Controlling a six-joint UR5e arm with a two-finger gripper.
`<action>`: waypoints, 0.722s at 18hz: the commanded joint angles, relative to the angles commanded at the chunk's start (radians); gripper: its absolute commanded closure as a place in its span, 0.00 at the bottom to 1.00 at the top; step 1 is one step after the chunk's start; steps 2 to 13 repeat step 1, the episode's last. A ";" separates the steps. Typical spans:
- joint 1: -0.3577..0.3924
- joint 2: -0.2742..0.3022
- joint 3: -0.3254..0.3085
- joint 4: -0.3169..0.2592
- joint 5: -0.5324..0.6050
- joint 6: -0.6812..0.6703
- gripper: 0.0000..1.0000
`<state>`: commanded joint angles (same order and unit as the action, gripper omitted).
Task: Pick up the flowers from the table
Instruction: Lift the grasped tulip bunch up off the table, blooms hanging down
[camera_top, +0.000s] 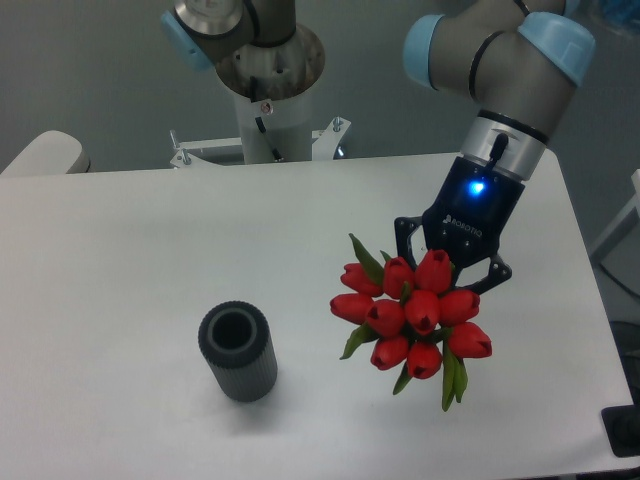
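Observation:
The flowers (413, 313), a bunch of red tulips with green leaves, hang in the air at the right of the white table (130, 250), heads turned toward the camera. Their stems are hidden behind the blooms. My gripper (450, 268) sits directly behind and above the bunch, its dark fingers (405, 232) closed around the hidden stems. The bunch appears lifted off the tabletop, with a faint shadow beneath it.
A dark grey ribbed cylinder (238, 352) stands upright on the table left of the flowers. The robot base (268, 90) stands at the table's far edge. The table's right edge (590, 300) lies close to the gripper.

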<state>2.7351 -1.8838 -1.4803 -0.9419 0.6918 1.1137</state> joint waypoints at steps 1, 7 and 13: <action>0.000 0.000 -0.002 0.000 -0.002 0.000 0.79; 0.000 0.000 -0.002 0.000 -0.002 0.000 0.79; 0.000 0.000 -0.002 0.000 -0.002 0.000 0.79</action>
